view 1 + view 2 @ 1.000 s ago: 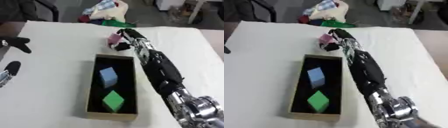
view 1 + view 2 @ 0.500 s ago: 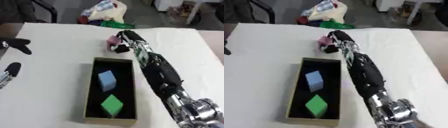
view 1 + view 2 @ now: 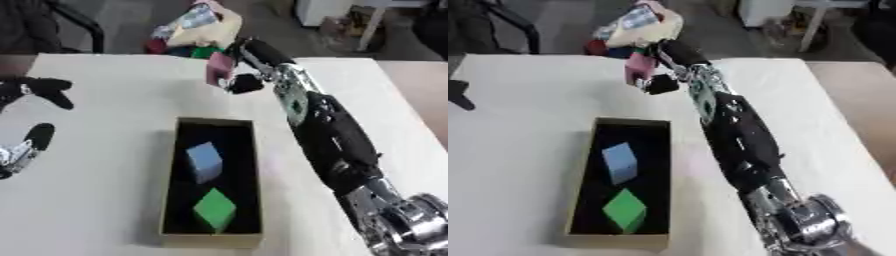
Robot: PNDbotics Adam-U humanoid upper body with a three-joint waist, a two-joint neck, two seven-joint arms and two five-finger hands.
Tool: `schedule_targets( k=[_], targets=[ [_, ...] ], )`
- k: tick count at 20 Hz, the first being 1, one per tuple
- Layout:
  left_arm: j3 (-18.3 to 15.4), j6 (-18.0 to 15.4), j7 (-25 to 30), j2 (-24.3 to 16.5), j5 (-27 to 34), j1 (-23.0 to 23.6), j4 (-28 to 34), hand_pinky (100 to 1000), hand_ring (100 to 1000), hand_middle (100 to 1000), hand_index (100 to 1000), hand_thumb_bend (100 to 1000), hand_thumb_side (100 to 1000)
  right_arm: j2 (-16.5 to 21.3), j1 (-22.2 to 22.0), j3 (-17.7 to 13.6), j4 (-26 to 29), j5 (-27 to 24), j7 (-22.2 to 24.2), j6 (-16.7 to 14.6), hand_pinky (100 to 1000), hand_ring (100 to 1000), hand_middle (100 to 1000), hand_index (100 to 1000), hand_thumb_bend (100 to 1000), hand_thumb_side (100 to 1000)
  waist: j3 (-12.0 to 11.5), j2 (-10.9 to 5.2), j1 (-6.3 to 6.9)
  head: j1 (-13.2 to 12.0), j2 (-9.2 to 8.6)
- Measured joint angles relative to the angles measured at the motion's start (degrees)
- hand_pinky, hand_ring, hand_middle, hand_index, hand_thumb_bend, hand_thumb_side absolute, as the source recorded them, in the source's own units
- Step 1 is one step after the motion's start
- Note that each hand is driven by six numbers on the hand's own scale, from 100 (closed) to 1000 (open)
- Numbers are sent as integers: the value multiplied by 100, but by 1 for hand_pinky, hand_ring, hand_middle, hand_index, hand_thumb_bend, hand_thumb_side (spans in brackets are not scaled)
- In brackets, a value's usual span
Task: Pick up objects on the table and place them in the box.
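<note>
Left eye view: we find the box (image 3: 172, 227) at lower centre of the frame, already holding a blue block (image 3: 205, 161) and, nearer the bottom edge, a green block (image 3: 214, 209). We judge two objects placed. At upper centre the right hand (image 3: 254, 61) has its fingers curled round a pink block (image 3: 219, 69), which sits beyond the box's far end, apparently clear of the table (image 3: 96, 100). The left hand (image 3: 26, 145) shows at the left edge, fingers relaxed, holding nothing.

Right eye view: we confirm the pink block (image 3: 638, 68) grasped at upper centre, not yet over the box (image 3: 579, 235). The left hand is barely visible here. We see no other loose object on the white table surface; the coloured heap past its far edge lies off the table. We judge this the last item: it must be carried over the box opening and released.
</note>
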State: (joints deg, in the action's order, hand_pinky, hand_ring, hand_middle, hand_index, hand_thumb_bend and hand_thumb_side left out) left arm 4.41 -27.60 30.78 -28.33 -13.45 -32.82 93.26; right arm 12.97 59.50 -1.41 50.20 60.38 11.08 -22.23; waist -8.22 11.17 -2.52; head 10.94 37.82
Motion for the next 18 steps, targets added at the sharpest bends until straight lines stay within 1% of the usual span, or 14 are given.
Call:
schedule_targets(
  k=[4, 7, 9, 12, 17, 18],
  targets=[
    [-42, 17, -47, 0, -25, 56, -52, 857, 703, 649, 930, 100, 685, 339, -243, 543, 622, -728, 467, -535, 798, 778, 559, 763, 144, 522, 162, -29, 29, -121, 46],
    [-68, 28, -79, -1, -38, 68, -66, 858, 704, 649, 930, 100, 684, 601, -441, 891, 1025, -1334, 830, -776, 795, 779, 560, 763, 140, 529, 255, -45, 49, -182, 52],
    [-77, 30, -95, -1, -41, 84, -68, 858, 703, 649, 930, 100, 684, 739, -579, 1093, 1238, -1730, 1089, -864, 791, 780, 562, 765, 136, 536, 289, -51, 56, -219, 67],
    [-79, 29, -105, -2, -41, 106, -68, 857, 703, 649, 930, 100, 686, 852, -772, 1344, 1444, -2219, 1466, -918, 792, 784, 570, 769, 136, 543, 352, -61, 70, -250, 77],
    [-80, 30, -106, -2, -41, 110, -64, 858, 704, 649, 931, 100, 685, 899, -1068, 1638, 1638, -2672, 1964, -964, 786, 788, 577, 776, 132, 553, 380, -62, 100, -282, 90],
    [-80, 30, -106, -2, -41, 110, -63, 858, 704, 649, 930, 100, 686, 899, -1118, 1669, 1663, -2728, 2032, -963, 792, 794, 596, 795, 142, 560, 387, -62, 103, -286, 91]
  ],
)
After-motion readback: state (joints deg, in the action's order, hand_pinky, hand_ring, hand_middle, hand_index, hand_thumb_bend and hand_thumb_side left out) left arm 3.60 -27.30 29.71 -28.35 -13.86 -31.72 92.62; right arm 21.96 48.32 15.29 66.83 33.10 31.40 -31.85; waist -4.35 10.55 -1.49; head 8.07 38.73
